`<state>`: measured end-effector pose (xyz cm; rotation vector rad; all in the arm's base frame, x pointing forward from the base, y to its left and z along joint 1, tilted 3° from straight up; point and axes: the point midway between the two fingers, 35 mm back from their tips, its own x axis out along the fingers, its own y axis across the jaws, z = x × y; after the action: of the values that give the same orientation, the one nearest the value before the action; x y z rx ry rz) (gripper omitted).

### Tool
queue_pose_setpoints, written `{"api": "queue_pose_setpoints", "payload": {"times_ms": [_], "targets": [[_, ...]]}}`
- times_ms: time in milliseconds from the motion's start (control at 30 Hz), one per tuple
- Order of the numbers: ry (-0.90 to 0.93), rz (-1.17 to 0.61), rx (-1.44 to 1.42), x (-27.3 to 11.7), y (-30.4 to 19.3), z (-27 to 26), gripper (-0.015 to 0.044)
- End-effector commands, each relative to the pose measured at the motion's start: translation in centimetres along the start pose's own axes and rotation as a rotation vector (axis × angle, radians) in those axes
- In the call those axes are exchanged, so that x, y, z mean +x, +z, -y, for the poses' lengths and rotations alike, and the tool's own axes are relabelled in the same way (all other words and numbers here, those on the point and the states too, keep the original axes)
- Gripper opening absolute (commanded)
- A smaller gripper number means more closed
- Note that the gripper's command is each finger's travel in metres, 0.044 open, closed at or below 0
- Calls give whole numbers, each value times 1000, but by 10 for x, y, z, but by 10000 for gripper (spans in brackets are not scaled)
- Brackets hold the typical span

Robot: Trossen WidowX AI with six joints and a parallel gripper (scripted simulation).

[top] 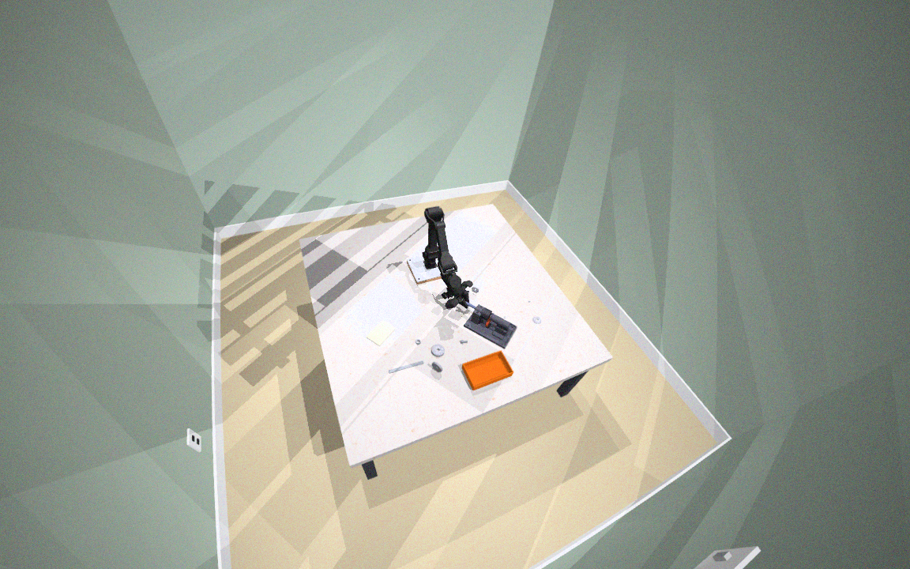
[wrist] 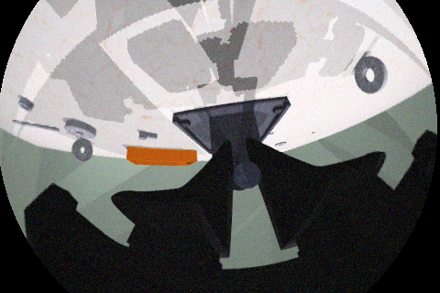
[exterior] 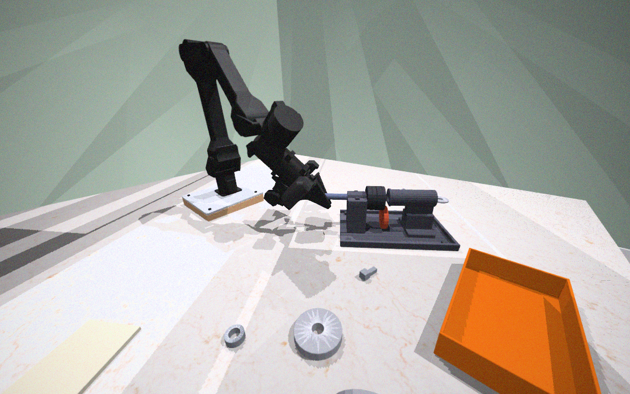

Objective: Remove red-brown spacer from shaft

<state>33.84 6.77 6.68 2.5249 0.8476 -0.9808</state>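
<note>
1. No text, label, brand, number or sign can be read in the top view.
2. None can be made out in the exterior view, from the upper left of the frame to the lower right.
3. In the wrist view, no lettering or numeral can be read at the centre or toward the edges.

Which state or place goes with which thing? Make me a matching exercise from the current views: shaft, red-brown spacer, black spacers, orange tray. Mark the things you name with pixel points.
Things
1. Shaft (top: pixel 471 305) (exterior: pixel 338 196) (wrist: pixel 247 175)
2. Red-brown spacer (top: pixel 488 322) (exterior: pixel 384 218)
3. Black spacers (top: pixel 485 311) (exterior: pixel 375 197)
4. Orange tray (top: pixel 486 370) (exterior: pixel 513 313) (wrist: pixel 161 156)

States or places
A. Off the shaft, down at the dark base (top: pixel 472 328) (exterior: pixel 400 245) (wrist: pixel 197 125)
B. Resting directly on the table
C. Gripped in the gripper (top: pixel 464 303) (exterior: pixel 329 200) (wrist: pixel 239 143)
D. Up in line with the shaft

Pairs: 1-C, 2-A, 3-D, 4-B
</note>
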Motion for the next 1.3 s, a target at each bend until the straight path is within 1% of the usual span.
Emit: {"api": "queue_pose_setpoints", "payload": {"times_ms": [0,1267], "targets": [[-1,2,1,1,-1,0,0],[-1,1,1,10,-9,0,0]]}}
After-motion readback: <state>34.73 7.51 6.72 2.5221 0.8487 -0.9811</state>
